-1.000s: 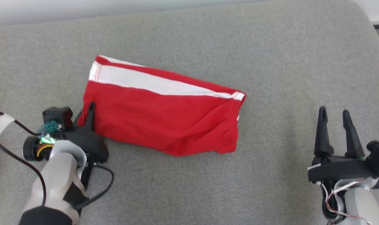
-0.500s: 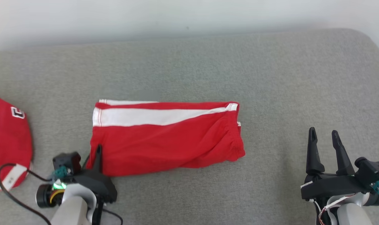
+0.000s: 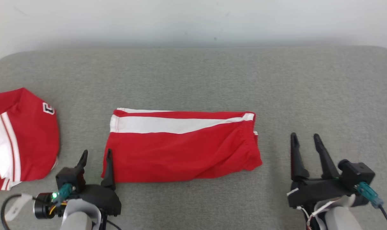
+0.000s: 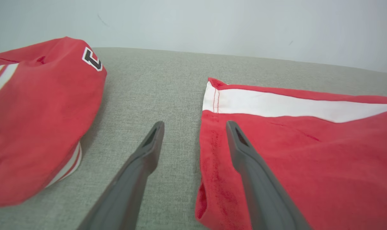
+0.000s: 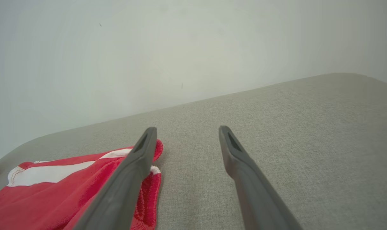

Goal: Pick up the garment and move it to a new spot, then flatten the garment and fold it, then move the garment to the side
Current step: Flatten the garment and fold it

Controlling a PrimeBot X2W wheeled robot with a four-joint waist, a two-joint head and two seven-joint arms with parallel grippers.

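Note:
The garment (image 3: pixel 180 147), red with a white stripe along its far edge, lies folded flat in a long rectangle on the grey surface (image 3: pixel 196 73). My left gripper (image 3: pixel 96 156) stands open at the garment's near left corner, its right finger over the hem and nothing held between the fingers. In the left wrist view the garment (image 4: pixel 292 143) lies to the right, with the left gripper (image 4: pixel 193 126) open over its hem edge. My right gripper (image 3: pixel 305 138) is open and empty, just right of the garment's elastic end. The right wrist view shows the right gripper (image 5: pixel 185 131) open with the garment (image 5: pixel 69 188) at lower left.
A second red and white garment (image 3: pixel 18 137) with a small black and white patch lies bunched at the far left, also seen as a red garment (image 4: pixel 37 115) in the left wrist view. A pale wall (image 3: pixel 193 19) stands behind the surface's far edge.
The left gripper, shut at the garment's near left corner before, has opened and let go. The head camera has shifted, bringing the second garment into view. The garment now lies square.

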